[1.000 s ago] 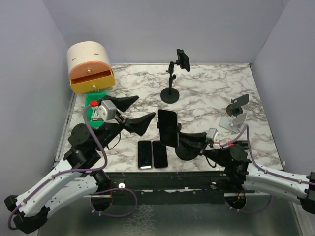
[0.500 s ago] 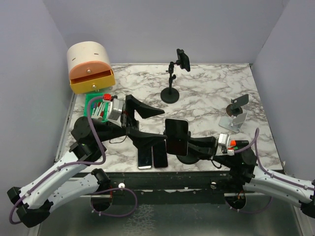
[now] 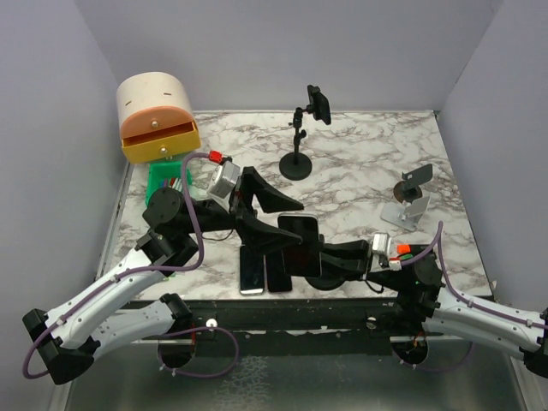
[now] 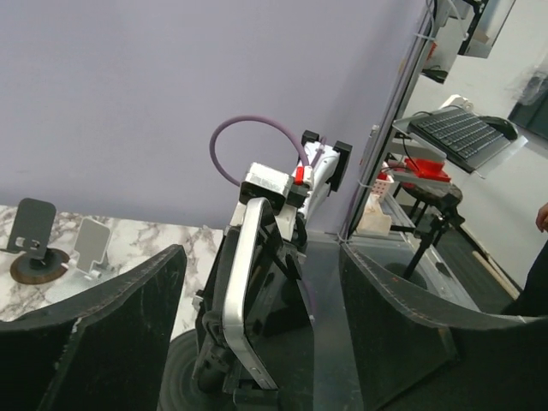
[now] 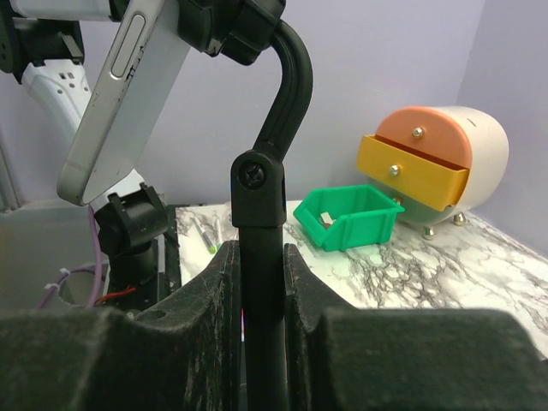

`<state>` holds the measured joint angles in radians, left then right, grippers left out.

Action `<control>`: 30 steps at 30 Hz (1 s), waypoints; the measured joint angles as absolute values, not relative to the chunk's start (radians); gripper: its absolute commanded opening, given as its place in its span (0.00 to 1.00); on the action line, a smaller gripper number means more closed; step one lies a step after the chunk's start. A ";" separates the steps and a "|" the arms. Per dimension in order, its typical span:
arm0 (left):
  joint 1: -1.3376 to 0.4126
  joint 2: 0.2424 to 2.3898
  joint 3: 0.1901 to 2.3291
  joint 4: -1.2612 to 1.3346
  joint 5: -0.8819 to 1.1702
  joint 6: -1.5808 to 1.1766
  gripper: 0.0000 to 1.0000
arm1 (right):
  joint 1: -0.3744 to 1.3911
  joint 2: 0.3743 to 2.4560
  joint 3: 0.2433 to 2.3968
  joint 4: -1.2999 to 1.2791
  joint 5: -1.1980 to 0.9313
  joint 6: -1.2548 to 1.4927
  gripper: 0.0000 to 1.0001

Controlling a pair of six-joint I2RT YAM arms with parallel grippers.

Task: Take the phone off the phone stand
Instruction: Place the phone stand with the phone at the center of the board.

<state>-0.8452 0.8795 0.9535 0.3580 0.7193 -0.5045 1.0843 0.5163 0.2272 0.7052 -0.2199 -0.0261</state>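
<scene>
A silver-edged phone (image 4: 242, 291) sits clamped at the top of a black phone stand (image 5: 261, 193), tilted back. In the overhead view the phone (image 3: 301, 248) is near the front middle of the table. My left gripper (image 4: 261, 257) is open, with one finger (image 4: 94, 334) on each side of the phone and a gap to both. My right gripper (image 5: 261, 257) is shut on the stand's upright post, below its joint. From above, the left gripper (image 3: 291, 223) comes in from the left and the right gripper (image 3: 332, 259) from the right.
Two dark phones (image 3: 264, 270) lie flat on the table below the left gripper. A second black stand (image 3: 297, 158) with an empty holder stands at the back. A silver stand (image 3: 409, 204) is at the right, a green bin (image 3: 167, 178) and a drawer box (image 3: 157, 116) at the left.
My left arm has swung right and brought its fingers around the phone, and the jaws have narrowed. The right gripper has shifted the stand and phone slightly toward the front.
</scene>
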 measured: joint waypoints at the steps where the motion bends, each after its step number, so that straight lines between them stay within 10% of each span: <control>1: -0.845 0.882 0.953 0.358 0.725 -0.509 0.65 | 1.084 0.516 0.227 0.707 -0.220 -0.026 0.00; 16: -0.844 0.894 0.953 0.358 0.764 -0.548 0.00 | 1.084 0.523 0.227 0.707 -0.229 -0.025 0.03; 22: -0.847 0.891 0.939 0.364 0.746 -0.548 0.00 | 1.080 0.502 0.246 0.636 -0.224 -0.016 0.59; 30: -0.852 0.897 0.874 0.348 0.674 -0.552 0.00 | 1.065 0.452 0.345 0.502 -0.136 -0.019 0.76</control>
<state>-0.8524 0.8970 0.8742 0.3477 0.6743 -0.5518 1.0653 0.4519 0.3447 0.5022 -0.1356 -0.0193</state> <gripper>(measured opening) 0.054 0.734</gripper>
